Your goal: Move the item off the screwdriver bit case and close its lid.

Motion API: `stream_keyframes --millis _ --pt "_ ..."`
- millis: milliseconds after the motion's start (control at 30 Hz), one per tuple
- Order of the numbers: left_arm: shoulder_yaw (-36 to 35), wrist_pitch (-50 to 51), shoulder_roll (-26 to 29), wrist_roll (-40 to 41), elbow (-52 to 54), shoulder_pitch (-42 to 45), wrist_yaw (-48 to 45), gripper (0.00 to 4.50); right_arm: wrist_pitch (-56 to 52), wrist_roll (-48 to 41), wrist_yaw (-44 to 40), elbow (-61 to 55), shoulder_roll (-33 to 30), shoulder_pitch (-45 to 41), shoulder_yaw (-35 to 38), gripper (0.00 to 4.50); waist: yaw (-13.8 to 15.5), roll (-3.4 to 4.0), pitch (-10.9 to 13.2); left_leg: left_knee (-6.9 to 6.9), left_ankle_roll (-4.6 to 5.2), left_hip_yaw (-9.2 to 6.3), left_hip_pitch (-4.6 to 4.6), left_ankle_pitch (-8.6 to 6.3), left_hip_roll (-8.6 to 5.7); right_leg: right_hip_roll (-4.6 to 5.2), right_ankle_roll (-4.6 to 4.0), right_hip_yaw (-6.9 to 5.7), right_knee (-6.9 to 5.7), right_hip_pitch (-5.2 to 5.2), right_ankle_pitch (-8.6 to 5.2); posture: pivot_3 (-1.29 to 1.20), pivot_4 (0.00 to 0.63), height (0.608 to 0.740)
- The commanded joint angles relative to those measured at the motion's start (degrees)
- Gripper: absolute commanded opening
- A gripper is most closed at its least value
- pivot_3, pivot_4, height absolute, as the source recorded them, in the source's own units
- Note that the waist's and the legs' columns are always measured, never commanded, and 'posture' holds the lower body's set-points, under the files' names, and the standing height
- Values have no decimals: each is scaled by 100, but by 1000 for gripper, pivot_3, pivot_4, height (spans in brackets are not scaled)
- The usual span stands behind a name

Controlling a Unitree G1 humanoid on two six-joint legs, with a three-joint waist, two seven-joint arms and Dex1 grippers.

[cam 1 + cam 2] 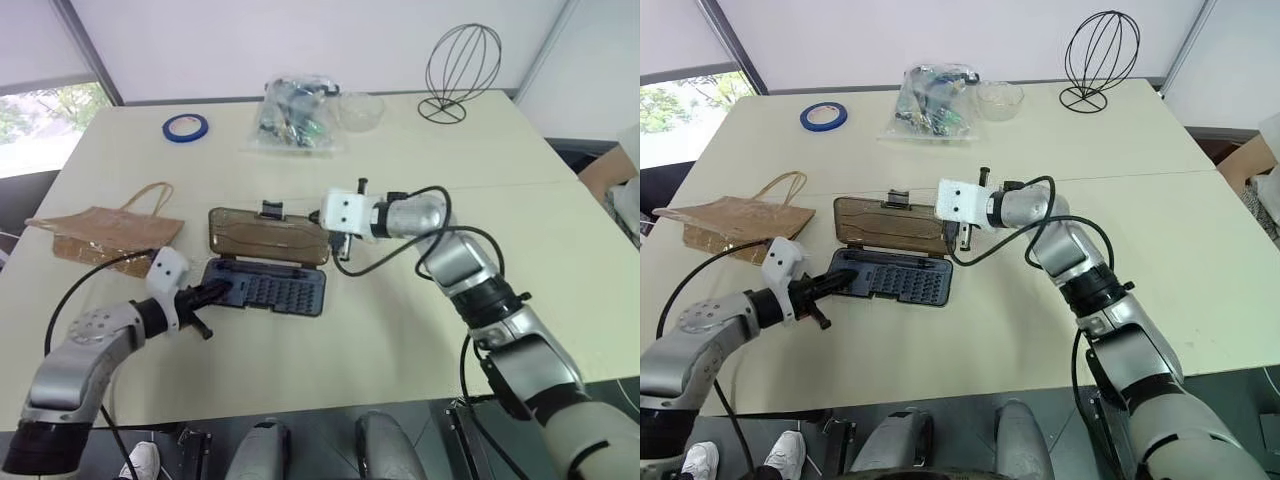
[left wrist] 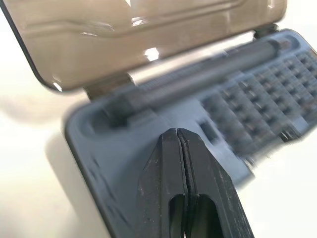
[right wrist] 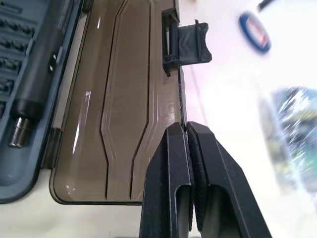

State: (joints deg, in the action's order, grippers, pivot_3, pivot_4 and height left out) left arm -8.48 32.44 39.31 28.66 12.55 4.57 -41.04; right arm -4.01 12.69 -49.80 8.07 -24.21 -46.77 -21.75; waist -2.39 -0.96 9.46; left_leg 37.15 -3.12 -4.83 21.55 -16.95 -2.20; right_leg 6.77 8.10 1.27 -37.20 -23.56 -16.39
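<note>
Right wrist view: ribbed smoky translucent lid (image 3: 124, 99).

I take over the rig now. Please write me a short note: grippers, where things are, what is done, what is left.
Left gripper: jaws shut, empty, tip on the case tray's left end.
Right gripper: jaws shut on the far edge of the lid, near its latch.
Bag: on the table left of the case, clear of it. Done.
Left: swing the lid, open and raised off the table, over the tray and close it.
</note>
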Motion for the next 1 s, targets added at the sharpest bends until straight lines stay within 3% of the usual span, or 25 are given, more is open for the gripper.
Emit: stream_keyframes --millis 33,433,633,733,867,933,1000 --pt "-339 178 -77 262 -54 340 96 0 224 -121 26 -882 -24 288 81 21 0 -1 1 0 0 -2 0 0 1 0 0 -2 0 0 0 0 150 740" --pt "-420 597 17 532 -99 888 -86 0 462 -58 281 -1188 84 792 43 21 -9 -3 1 1 -6 -1 -1 4 1 -1 0 -3 0 2 0 0 150 740" --pt "-380 727 138 562 35 603 -310 0 -1351 -693 83 -911 385 624 410 21 -15 -2 2 1 -6 -2 -1 3 2 -1 0 -3 0 3 0 0 150 740" --pt "-384 745 286 540 113 312 -507 0 -2452 -886 -65 -263 494 -6 502 21 -29 3 5 0 -5 0 -2 3 2 -1 0 -1 0 2 0 0 150 740" --pt "-339 625 302 437 100 130 -554 0 -3061 -1115 3 789 772 -838 672 21 -16 4 6 -2 -1 -3 -2 1 4 -3 -1 -2 0 0 0 0 150 740" --pt "-306 574 278 401 102 86 -543 0 -2925 -1047 -9 1373 846 -1167 601 556 -10 4 6 -4 -4 -4 -2 2 4 -2 -1 -3 0 -1 0 0 150 740" --pt "-275 543 262 369 128 46 -520 0 -2690 -951 7 2007 955 -1464 507 1406 -12 4 6 -4 -3 -2 0 2 0 1 -1 -3 2 0 0 0 150 740"
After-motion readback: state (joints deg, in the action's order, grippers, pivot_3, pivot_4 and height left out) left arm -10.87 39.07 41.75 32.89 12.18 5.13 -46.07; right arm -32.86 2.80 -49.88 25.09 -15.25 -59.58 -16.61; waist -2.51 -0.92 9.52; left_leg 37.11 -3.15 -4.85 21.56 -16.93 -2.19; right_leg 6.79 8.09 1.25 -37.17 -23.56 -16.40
